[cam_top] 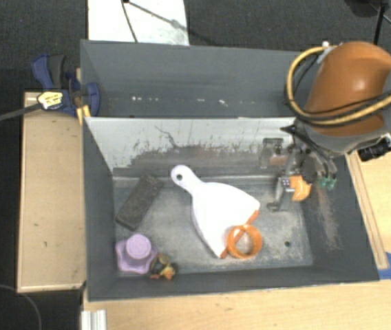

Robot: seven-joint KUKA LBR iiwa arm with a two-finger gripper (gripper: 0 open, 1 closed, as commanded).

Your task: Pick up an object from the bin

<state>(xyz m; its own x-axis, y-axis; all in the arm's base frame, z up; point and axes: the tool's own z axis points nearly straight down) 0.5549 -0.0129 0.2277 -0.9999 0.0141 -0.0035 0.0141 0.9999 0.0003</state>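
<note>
The gripper [278,195] hangs low near the bin's [202,146] back wall; whether it's open or closed, I can't tell. The white scoop [217,208] lies just beside it, so closing here might only nudge its edge.

White flat plastic scoop with a round-ended handle [216,208]: lies flat at mid-floor of the grey metal bin [182,74], handle towards upper left.
Orange ring with a short orange stem [242,241]: overlaps the scoop's lower right corner.
Dark grey rectangular block [138,201]: flat, left side, set at an angle.
Purple squat capped object [135,253]: lower left corner, upright.
Small multicoloured item [162,269]: just beside it; kind cannot be determined.
</note>
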